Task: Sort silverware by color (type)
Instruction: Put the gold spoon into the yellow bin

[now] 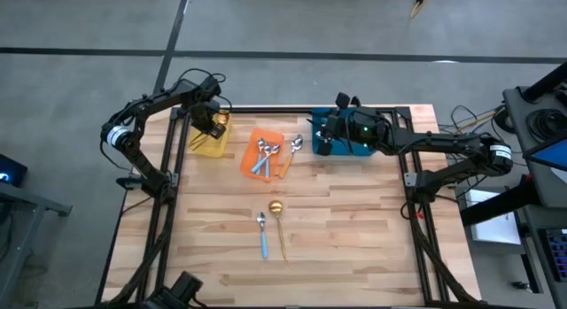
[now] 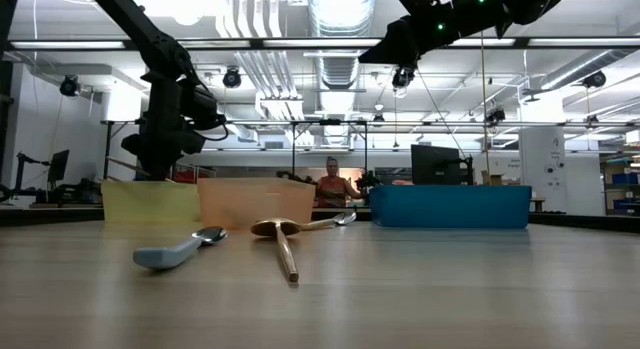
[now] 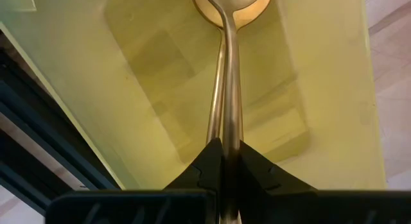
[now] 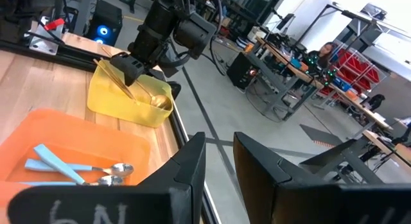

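Wooden desk (image 1: 354, 229): left gripper (image 1: 213, 125) clamped a gold spoon (image 3: 228, 89) over the yellow bin (image 1: 209, 146); right gripper (image 4: 218, 160) stood apart above the blue bin (image 1: 354, 151).

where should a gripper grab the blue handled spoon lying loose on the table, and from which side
Grip the blue-handled spoon across the middle of its light-blue handle, coming straight down from above. It lies flat on the table, bowl toward the bins, and the handle is its thickest, straightest part. The gold spoon lies close alongside, so keep the fingers narrow.
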